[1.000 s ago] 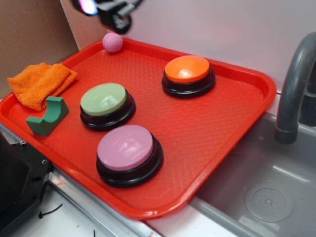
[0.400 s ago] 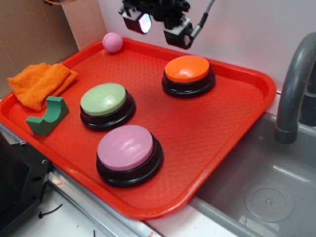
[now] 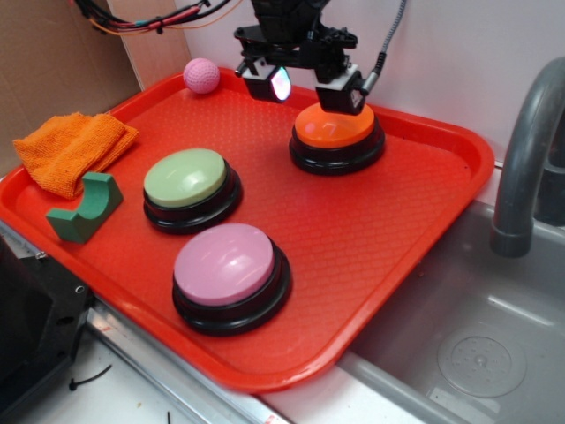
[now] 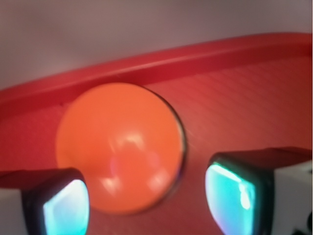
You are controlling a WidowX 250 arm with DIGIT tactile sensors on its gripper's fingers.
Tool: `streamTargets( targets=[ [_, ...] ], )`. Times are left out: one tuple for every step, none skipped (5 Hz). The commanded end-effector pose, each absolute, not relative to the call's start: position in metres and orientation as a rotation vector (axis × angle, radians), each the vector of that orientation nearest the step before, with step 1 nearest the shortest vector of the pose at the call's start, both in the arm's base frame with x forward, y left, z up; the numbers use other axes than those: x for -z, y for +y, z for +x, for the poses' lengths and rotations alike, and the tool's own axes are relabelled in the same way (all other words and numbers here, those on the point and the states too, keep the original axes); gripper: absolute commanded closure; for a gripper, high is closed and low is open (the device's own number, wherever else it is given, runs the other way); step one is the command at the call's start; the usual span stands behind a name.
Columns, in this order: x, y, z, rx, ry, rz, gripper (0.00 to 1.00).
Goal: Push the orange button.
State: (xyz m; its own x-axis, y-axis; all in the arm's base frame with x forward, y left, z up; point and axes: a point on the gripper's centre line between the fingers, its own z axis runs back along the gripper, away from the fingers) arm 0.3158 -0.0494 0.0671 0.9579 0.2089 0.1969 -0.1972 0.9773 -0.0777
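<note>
We should centre our spread, empty claw [image 3: 306, 88], one finger at twelve o'clock over the orange button [image 3: 334, 125], then press straight down.

Glossy orange button [image 3: 335, 129] on black base, upright at the tray's far side.

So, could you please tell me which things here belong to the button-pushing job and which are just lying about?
Part of the job:
- orange button
- gripper, open, above it

Lying about:
- green button
- pink button
- pink ball
- orange cloth
- green foam block
- red tray
- faucet
</note>
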Motion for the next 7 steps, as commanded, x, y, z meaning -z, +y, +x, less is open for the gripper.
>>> streamTargets(
  targets=[
    [-0.060, -0.063, 0.342, -0.067, -0.206, -0.075, 0.00],
    [-0.054, -0.064, 0.340, -0.041, -0.182, -0.060, 0.00],
    [-0.064, -0.064, 0.336, -0.036, -0.196, -0.041, 0.00],
    [-0.084, -0.066, 0.329, -0.038, -0.236, -0.027, 0.00],
    [-0.103, -0.067, 0.320, -0.040, -0.282, -0.025, 0.00],
    [-0.116, -0.067, 0.316, -0.028, -0.317, -0.045, 0.00],
    [-0.124, -0.068, 0.313, -0.024, -0.319, -0.040, 0.00]
  ],
)
